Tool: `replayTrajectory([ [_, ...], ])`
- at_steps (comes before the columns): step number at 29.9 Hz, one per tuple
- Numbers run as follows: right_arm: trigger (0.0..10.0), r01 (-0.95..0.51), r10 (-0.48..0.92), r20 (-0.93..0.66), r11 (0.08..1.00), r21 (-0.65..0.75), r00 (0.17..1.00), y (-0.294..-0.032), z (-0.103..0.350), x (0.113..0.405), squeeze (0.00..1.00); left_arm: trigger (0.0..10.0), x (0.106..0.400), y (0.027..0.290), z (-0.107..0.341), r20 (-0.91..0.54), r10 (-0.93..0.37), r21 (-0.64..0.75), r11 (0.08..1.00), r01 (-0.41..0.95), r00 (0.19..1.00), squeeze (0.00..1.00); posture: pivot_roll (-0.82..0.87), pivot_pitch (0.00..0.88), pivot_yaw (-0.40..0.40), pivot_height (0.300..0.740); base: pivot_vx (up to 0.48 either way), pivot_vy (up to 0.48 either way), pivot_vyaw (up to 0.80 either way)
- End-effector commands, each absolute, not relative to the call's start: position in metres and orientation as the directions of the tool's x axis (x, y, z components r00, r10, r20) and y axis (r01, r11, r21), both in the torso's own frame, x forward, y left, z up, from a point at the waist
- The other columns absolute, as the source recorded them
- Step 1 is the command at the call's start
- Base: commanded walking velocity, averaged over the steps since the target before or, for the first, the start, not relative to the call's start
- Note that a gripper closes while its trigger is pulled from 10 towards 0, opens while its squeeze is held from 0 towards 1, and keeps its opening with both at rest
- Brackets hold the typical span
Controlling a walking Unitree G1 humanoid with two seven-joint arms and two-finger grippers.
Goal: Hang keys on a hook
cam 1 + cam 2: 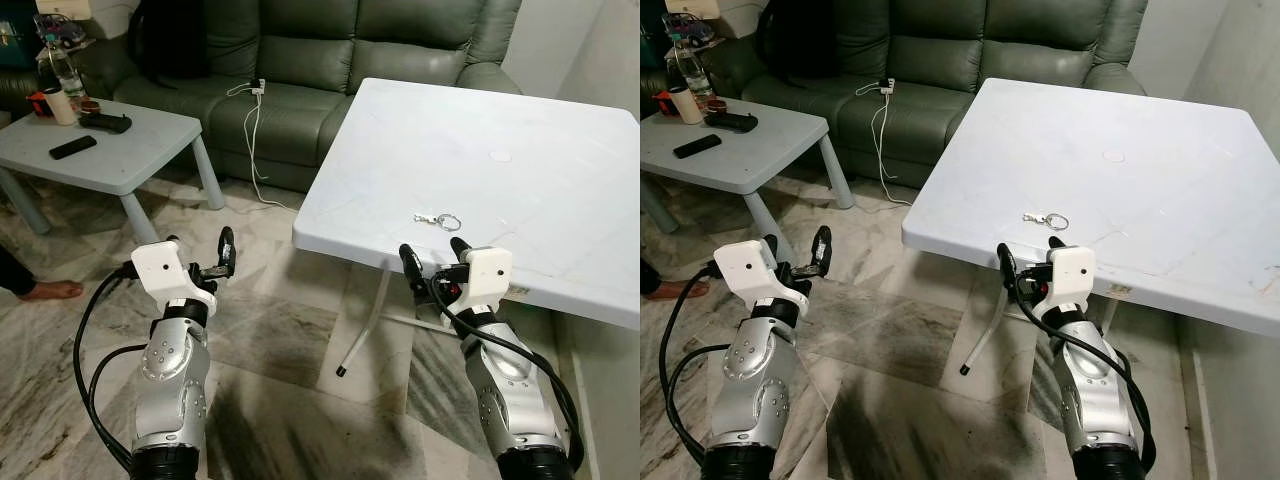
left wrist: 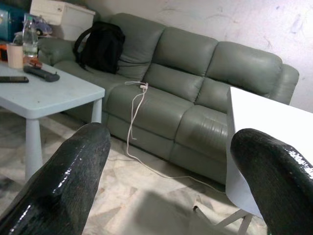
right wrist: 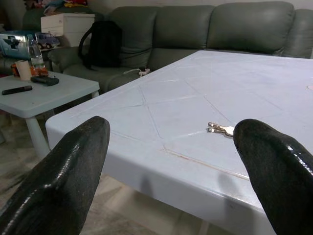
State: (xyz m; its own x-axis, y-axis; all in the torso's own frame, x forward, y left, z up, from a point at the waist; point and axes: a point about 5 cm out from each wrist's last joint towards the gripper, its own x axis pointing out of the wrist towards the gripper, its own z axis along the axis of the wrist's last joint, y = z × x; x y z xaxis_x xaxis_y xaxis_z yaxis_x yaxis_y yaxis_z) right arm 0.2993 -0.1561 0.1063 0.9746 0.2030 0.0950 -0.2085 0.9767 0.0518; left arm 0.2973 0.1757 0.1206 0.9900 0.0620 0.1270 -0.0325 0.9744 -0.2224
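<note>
A: Where do things stand with the keys?

B: Nothing is picked up yet. The small silver keys on a round metal ring (image 1: 438, 220) lie flat on the white square plastic table (image 1: 520, 130), close to its near edge, at about one o'clock from the robot.

A: And the right gripper (image 1: 432, 256)?

B: It sits at the table's near edge, just short of the keys, which lie at roughly twelve o'clock from it. Its two black fingers are spread wide apart with nothing between them; in the right wrist view the keys (image 3: 221, 129) show in the gap, lying nearer one finger.

A: The left one?

B: The left gripper (image 1: 199, 255) is raised over the marble floor at about eleven o'clock, well clear of the table, fingers apart too and empty.

A: Any hook?

B: I can't find one. Beyond are a grey-green leather sofa (image 1: 320, 60) with a white charging cable (image 1: 252, 130) trailing off it, and a low pale-blue side table (image 1: 120, 150) at ten o'clock carrying remotes and a bottle.

A: So what's left?

B: By my reading, everything: reach forward, close on the keys, lift, find the hook, hang them.
</note>
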Motion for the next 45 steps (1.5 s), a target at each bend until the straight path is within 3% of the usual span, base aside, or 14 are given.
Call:
replayTrajectory([
  [1,10.0,-0.197,0.191,0.121,0.980,0.041,0.974,-0.158,0.114,0.300,0.00,10.0,0.299,0.175,0.126,0.138,0.057,-0.231,0.973,-0.024,0.989,0.00,0.01,0.000,-0.039,0.740,0.416,0.000,0.00],
  [24,10.0,-0.218,0.213,0.110,0.976,0.029,0.971,-0.153,0.115,0.300,0.00,10.0,0.298,0.169,0.124,0.095,0.037,-0.249,0.968,-0.013,0.995,0.00,0.01,0.000,-0.048,0.740,0.401,0.000,0.00],
  [39,10.0,-0.274,0.271,0.091,0.962,0.020,0.958,-0.150,0.113,0.297,0.00,10.0,0.288,0.147,0.117,0.093,-0.046,-0.179,0.982,0.062,0.995,0.00,0.02,0.000,-0.062,0.740,0.000,0.000,0.00],
  [40,10.0,-0.294,0.291,0.089,0.956,0.020,0.953,-0.151,0.114,0.297,0.51,10.0,0.283,0.141,0.113,0.088,-0.077,-0.149,0.985,0.090,0.993,0.00,0.02,0.000,-0.062,0.740,0.000,0.000,0.00],
  [41,10.0,-0.294,0.291,0.089,0.956,0.020,0.953,-0.151,0.114,0.297,0.51,10.0,0.283,0.141,0.113,0.088,-0.077,-0.149,0.985,0.090,0.993,0.00,0.02,0.000,-0.062,0.740,0.000,0.000,0.00],
  [42,10.0,-0.307,0.304,0.093,0.951,0.029,0.948,-0.152,0.114,0.296,1.00,10.0,0.280,0.136,0.110,0.080,-0.093,-0.132,0.986,0.103,0.992,0.00,0.02,0.000,-0.065,0.740,0.000,0.000,0.00],
  [45,10.0,-0.338,0.335,0.094,0.941,0.015,0.938,-0.153,0.116,0.295,1.00,10.0,0.274,0.129,0.106,0.068,-0.110,-0.145,0.982,0.119,0.992,0.00,0.02,0.000,-0.069,0.740,0.000,0.000,0.00],
])
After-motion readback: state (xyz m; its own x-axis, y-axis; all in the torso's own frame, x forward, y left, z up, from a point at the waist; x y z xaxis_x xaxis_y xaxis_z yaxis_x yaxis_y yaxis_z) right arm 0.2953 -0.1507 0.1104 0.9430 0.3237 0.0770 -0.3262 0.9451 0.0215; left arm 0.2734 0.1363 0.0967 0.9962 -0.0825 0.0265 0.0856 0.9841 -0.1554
